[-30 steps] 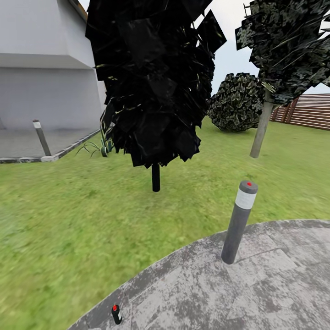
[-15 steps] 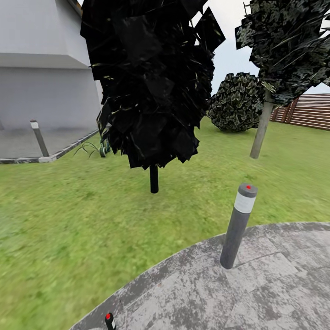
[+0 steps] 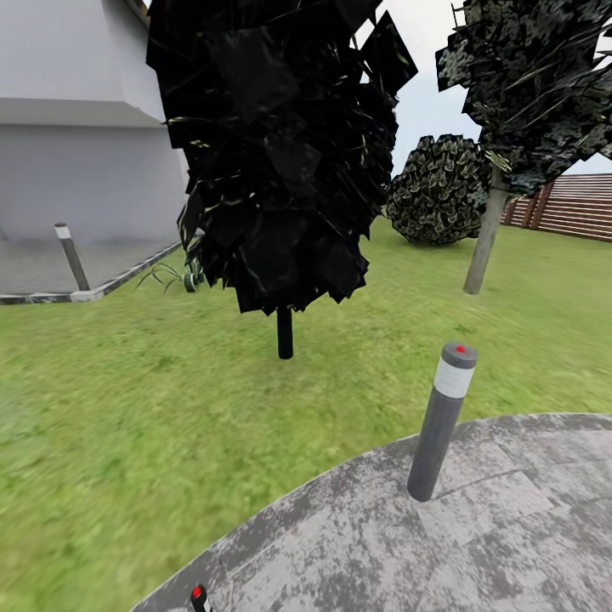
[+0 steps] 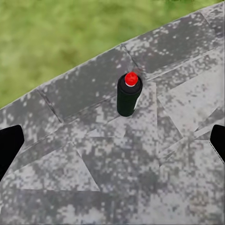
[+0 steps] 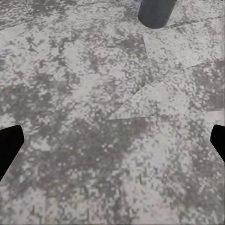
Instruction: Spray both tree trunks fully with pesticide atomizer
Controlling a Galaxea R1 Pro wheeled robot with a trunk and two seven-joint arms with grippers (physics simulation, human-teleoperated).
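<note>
The pesticide atomizer (image 4: pixel 129 96), a small dark bottle with a red top, stands upright on the grey stone floor (image 4: pixel 117 178) near its curved edge with the grass. In the left wrist view my left gripper (image 4: pixel 114 144) is open, its dark fingertips (image 4: pixel 9 145) far apart, and the bottle is a short way ahead, untouched. In the head view the atomizer (image 3: pixel 199 597) shows at the bottom edge. My right gripper (image 5: pixel 112 143) hangs open over bare paving. A tree with a bare pale grey-brown trunk (image 3: pixel 483 246) stands on the lawn at the right.
A grey bollard light (image 3: pixel 440 425) stands on the paving edge to the right of the atomizer; its base (image 5: pixel 157 11) is ahead of my right gripper. A black-foliaged thin-trunked tree (image 3: pixel 285 331) stands mid-lawn. A round bush (image 3: pixel 438 191), a slat fence (image 3: pixel 578 208) and a house wall (image 3: pixel 85 170) lie beyond.
The head view has shifted a little, so the atomizer now sits lower and further left, at the bottom edge. Nothing in the scene has moved by itself.
</note>
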